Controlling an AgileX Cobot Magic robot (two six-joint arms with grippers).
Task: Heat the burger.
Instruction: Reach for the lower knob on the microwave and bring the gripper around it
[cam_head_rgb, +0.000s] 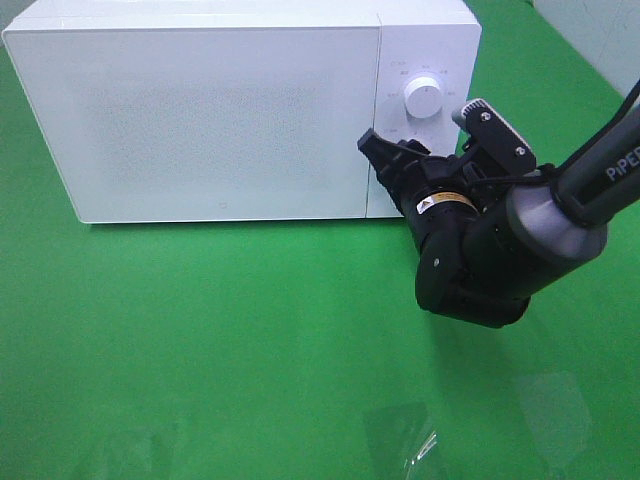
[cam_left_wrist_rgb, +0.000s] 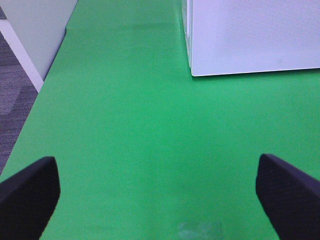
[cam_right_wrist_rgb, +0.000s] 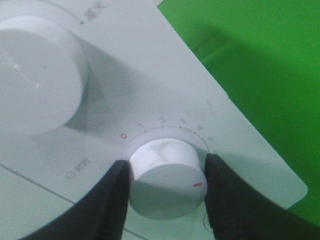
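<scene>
Clenches right end effector (cam_right_wrist_rgb: 167, 186) on the lower dial (cam_right_wrist_rgb: 165, 167) of the white microwave (cam_head_rgb: 200, 110), with one black finger (cam_right_wrist_rgb: 107, 200) pressed against each side of the knob. Shows the dial's red index line past the printed 4, well away from the red 0. Works at 1 o'clock in the high view, just beneath the upper dial (cam_head_rgb: 425, 98). Keeps left end effector (cam_left_wrist_rgb: 160, 200) released, fingers spread wide above green worktop (cam_head_rgb: 200, 350). Cannot tell where the burger is: door closed and opaque.
</scene>
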